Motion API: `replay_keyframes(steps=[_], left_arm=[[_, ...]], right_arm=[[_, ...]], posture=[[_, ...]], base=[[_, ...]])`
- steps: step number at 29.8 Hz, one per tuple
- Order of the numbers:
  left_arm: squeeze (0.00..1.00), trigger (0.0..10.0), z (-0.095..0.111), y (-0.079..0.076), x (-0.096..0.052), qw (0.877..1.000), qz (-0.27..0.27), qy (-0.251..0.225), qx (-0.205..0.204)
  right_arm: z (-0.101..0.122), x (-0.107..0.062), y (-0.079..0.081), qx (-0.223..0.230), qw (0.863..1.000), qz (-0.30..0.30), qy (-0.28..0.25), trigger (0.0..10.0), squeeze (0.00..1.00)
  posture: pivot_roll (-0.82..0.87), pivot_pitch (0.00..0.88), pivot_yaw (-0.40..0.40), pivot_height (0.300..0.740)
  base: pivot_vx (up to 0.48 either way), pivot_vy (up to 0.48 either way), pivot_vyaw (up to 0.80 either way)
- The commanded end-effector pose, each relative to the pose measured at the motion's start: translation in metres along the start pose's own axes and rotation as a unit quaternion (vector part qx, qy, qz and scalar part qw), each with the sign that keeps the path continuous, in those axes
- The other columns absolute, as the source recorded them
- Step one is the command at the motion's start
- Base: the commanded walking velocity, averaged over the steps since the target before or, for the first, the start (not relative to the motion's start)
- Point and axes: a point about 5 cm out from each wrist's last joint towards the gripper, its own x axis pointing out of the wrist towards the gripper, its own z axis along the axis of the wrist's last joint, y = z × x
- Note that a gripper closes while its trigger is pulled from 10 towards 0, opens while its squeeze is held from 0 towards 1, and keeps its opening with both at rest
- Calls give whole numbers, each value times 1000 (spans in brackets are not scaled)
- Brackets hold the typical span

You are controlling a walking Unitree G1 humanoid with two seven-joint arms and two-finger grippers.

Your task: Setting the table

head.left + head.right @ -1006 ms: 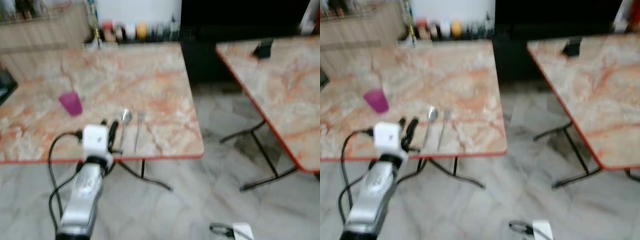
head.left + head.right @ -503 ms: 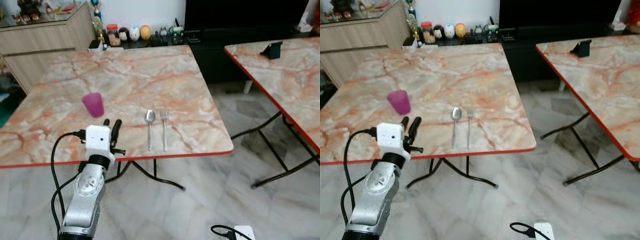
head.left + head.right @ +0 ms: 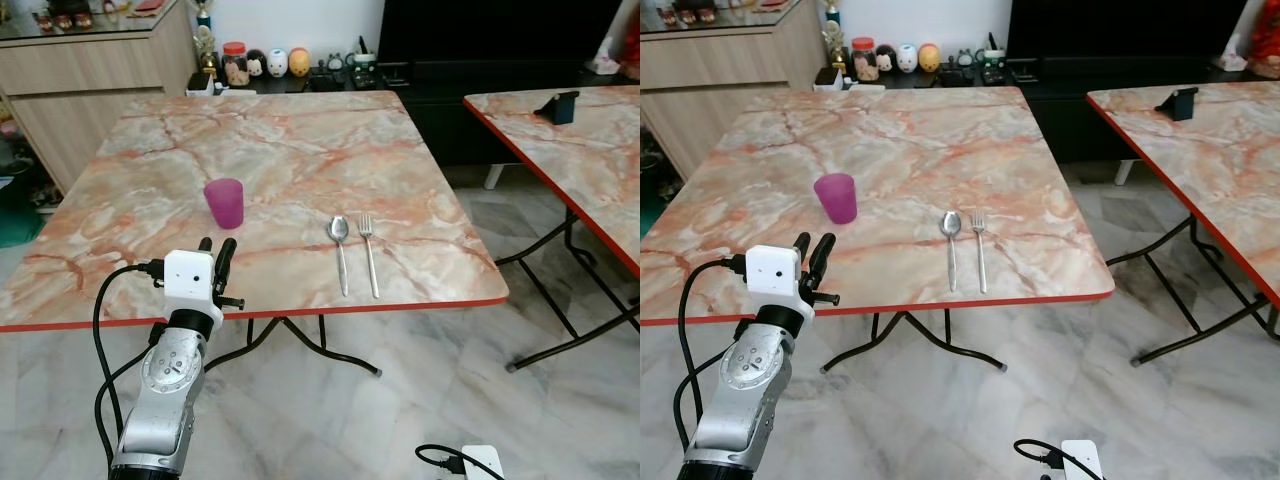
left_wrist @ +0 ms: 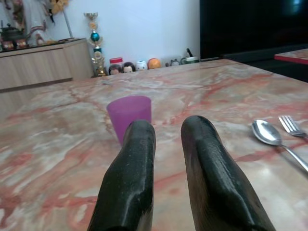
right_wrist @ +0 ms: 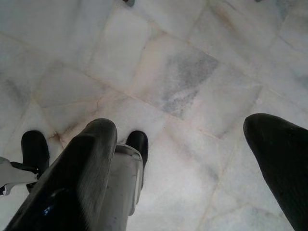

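A purple cup [image 3: 224, 203] stands upright on the marble table [image 3: 300, 150], left of the middle. A spoon [image 3: 340, 250] and a fork [image 3: 369, 255] lie side by side near the front edge, to the right of the cup. My left gripper [image 3: 215, 244] is raised at the table's front edge, short of the cup, its two black fingers [image 4: 139, 144] close together with nothing between them. In the left wrist view the cup [image 4: 129, 115] is straight ahead and the spoon [image 4: 269, 134] off to one side. My right gripper [image 5: 187, 139] hangs open over the floor.
A second marble table [image 3: 560, 150] stands to the right with a black stand [image 3: 558, 106] on it, and a floor gap lies between the two. A wooden cabinet [image 3: 90, 70] and several jars [image 3: 265, 63] are behind. The white housing of my right gripper is above the floor.
The camera has swung and the blur has cleared, so the whole scene sits further right in the picture. Cup, spoon and fork lie as before. My left gripper keeps its pose.
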Motion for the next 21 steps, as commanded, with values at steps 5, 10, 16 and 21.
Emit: replay_keyframes(steps=[5, 10, 16, 21], left_arm=[[0, 10000, 3, -3, 0, 1000, -2, -7, 2], [0, 10000, 6, -4, 2, 1000, -6, -15, -4], [0, 10000, 4, -6, 2, 1000, -7, -10, -4], [0, 10000, 4, -5, 2, 1000, -6, -9, -7]], right_arm=[[-1, 0, -5, 3, 1000, -7, -2, 10000, 0], [0, 0, -5, 2, 1000, -6, -3, 10000, 0], [-1, -1, -5, 0, 1000, -9, -3, 10000, 0], [-1, -1, -6, -8, 1000, -9, -2, 10000, 0]], posture=[[-36, 0, 8, 732], [-25, 0, 9, 732], [-34, 0, 16, 732], [-33, 0, 14, 732]], base=[[0, 0, 0], [0, 0, 0], [0, 0, 0], [0, 0, 0]])
